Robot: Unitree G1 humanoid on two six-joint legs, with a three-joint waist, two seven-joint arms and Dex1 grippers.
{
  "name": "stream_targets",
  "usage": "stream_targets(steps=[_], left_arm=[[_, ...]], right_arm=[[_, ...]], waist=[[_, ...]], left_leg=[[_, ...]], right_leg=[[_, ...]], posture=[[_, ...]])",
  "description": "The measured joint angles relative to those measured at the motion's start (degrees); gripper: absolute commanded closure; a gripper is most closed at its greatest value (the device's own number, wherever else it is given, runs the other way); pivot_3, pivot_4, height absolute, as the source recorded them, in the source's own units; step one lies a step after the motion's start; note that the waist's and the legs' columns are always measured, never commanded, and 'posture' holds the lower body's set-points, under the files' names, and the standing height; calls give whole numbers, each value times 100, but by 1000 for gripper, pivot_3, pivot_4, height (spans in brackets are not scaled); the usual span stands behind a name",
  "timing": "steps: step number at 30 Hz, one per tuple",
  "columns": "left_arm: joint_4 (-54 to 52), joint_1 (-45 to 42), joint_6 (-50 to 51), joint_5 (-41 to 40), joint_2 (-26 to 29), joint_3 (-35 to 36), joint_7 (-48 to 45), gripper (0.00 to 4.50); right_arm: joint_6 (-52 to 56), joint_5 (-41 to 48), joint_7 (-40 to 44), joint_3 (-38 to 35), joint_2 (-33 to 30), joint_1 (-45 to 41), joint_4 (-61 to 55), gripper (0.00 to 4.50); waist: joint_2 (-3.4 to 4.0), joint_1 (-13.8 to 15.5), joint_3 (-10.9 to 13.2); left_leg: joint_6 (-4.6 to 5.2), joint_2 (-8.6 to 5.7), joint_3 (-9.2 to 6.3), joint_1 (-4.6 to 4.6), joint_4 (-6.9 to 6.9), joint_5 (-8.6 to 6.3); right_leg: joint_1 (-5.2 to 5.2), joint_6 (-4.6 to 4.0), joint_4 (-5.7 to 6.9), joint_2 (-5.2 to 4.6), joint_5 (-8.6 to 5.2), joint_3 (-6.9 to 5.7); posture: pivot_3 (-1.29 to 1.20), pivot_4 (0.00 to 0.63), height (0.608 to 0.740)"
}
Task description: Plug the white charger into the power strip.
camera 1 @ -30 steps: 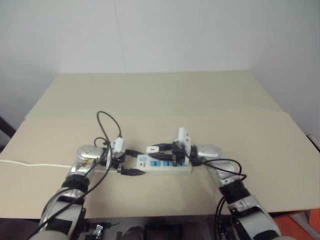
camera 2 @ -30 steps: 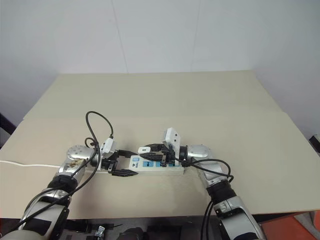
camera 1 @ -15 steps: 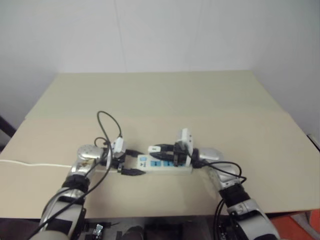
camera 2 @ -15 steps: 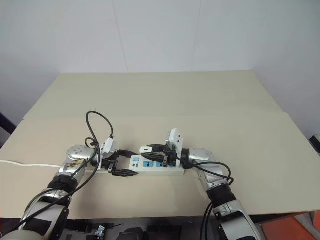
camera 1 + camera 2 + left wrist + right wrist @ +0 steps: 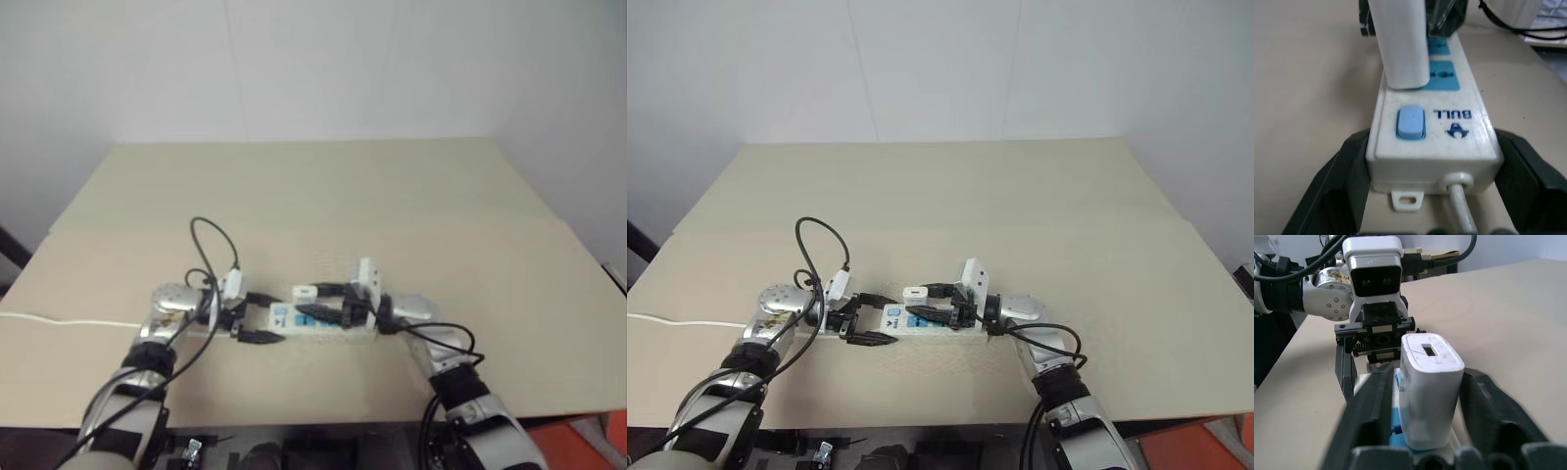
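One big tan surface filled most of the head views, and a pale wall stood behind it. Nothing else lay on it away from the power strip.

Next in size was the power strip. It was a long white bar with blue sockets on top. It lay flat on the surface, near the front edge and about in the middle. One end of the strip had a blue switch and some dark letters beside it.

At that switch end of the strip was the left gripper. It pointed along the strip. Its black fingers were one on each long side of the strip, closed in on it and holding it.

From the other end of the strip came the right gripper. It lay low over the row of sockets and pointed at the left gripper. Its fingers were spread apart, one on each side of the white charger. A bit of blue showed between the charger and one finger, so they were not squeezing it.

The charger was a small white block. It stood straight up on the strip, on the socket right next to the switch. Its bottom sat against the top of the strip. A little slot showed in its top face.

Smallest was the thin white cord. It came out of the switch end of the strip and ran away from the strip to the left edge of the surface.
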Motion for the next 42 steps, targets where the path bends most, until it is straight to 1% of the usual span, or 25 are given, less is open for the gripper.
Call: stream_targets(steps=[3, 9, 12, 14, 16, 18, 20, 23, 27, 34, 39, 42], left_arm=[[0, 0, 0, 0, 0, 1, 1, 1127], [0, 0, -16, 0, -9, 1, 4, 1127], [0, -1, -32, 0, -17, 1, 3, 1127], [0, -1, -39, -1, -15, 11, -3, 1127], [1, -3, -42, -2, -5, 42, -18, 1127], [2, -3, -44, -2, -2, 65, -25, 1127], [1, -3, -45, -3, -7, 76, -27, 1127], [1, -3, -45, -2, -38, 76, -25, 1127], [1, -3, -51, -4, -67, 76, -19, 1127], [-2, 8, -52, -4, -67, 84, 0, 1127], [-85, 65, -54, -8, -68, 91, 24, 1127], [-91, 71, -54, -8, -65, 99, 27, 1127]], right_arm=[[-8, -34, 2, -2, 3, -3, -3, 50], [-133, -63, 57, -7, -20, 5, 4, 50], [-213, -54, 228, -17, -187, 7, -58, 50], [187, -25, 388, -21, -487, -75, -225, 50], [879, 14, 403, -35, -738, -226, -413, 50], [1411, 116, 381, -67, -838, -351, -554, 50], [1850, 275, 289, -168, -803, -457, -854, 50], [2174, 416, 145, -241, -719, -617, -1176, 50], [2535, 530, 143, -205, -700, -618, -1443, 50], [2621, 495, 65, -36, -603, -599, -1568, 50], [2621, 373, -36, 25, -525, -600, -1306, 50], [2621, 345, -33, 27, -524, -600, -1228, 589]], waist=[[0, -1, 0], [-1, 6, 0], [-1, 14, 1], [-2, 13, 1], [-2, 10, 1], [-3, 10, 2], [-2, 5, 2], [-2, 11, 2], [-3, 40, 2], [-3, 47, 2], [-3, 46, 2], [-3, 46, 2]], left_leg=[[0, 0, 0, 0, 0, 0], [0, -1, 0, -1, 0, 0], [0, -2, 1, -4, 0, 0], [0, -3, 2, -5, 0, 0], [0, -2, 8, -14, 0, 0], [0, 0, 11, -26, -2, 0], [0, 1, 11, -40, -2, 0], [0, -1, 11, -47, -2, 0], [1, -2, 9, -54, -2, -1], [1, -2, 10, -54, -2, 0], [1, -2, 10, -54, -2, 0], [1, -2, 10, -54, -2, 0]], right_leg=[[0, 0, 0, 0, 0, 0], [-1, 0, -1, 0, 0, 1], [-3, 1, -2, 0, 0, 3], [-6, 1, -3, 0, 0, 5], [-26, 0, -2, 0, 0, 12], [-40, -1, 0, 3, 0, 16], [-51, -1, 4, 4, 1, 17], [-51, -1, 5, 2, 1, 16], [-54, -1, 3, 2, 1, 15], [-55, -1, 3, 3, 1, 15], [-56, -1, 4, 3, 1, 16], [-56, -1, 4, 3, 1, 16]], posture=[[0, 150, 740], [0, 150, 740], [0, 150, 740], [0, 150, 740], [0, 150, 740], [0, 150, 740], [0, 150, 740], [0, 150, 740], [0, 150, 740], [0, 150, 740], [0, 150, 740], [0, 150, 740]])
